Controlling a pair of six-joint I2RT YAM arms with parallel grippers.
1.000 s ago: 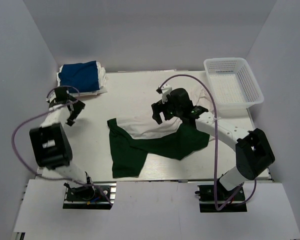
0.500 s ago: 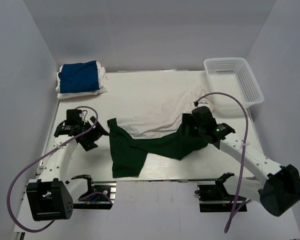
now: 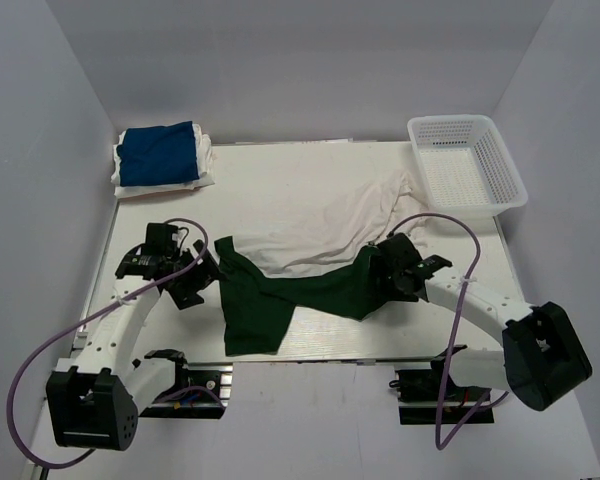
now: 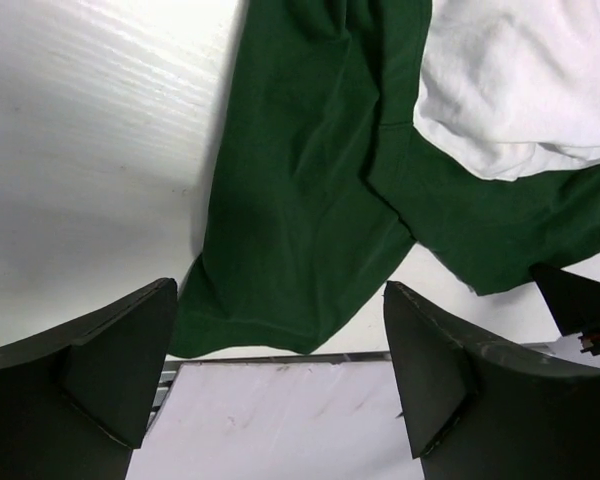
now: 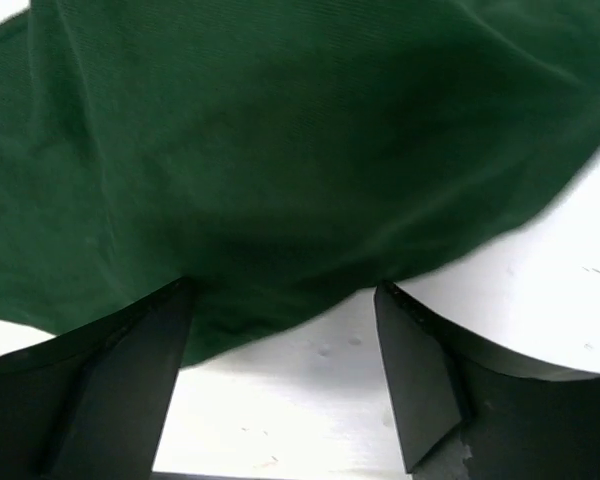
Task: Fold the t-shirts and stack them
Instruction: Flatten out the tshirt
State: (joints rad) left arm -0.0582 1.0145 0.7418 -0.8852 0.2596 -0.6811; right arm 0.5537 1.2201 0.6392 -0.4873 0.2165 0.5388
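At least four shirts lie on the white counter point(image 3: 280, 180): a crumpled dark green cloth t-shirt point(image 3: 270, 295) in the middle, overlapping a rumpled white t-shirt point(image 3: 330, 225) behind it, and a folded royal blue t-shirt point(image 3: 158, 152) atop a folded white one at the far left corner. Left tool point(image 3: 200, 279), fingers apart, hangs just beside the green shirt's left edge. The right tool point(image 5: 282, 295), fingers apart, sits at its right hem and clamps nothing.
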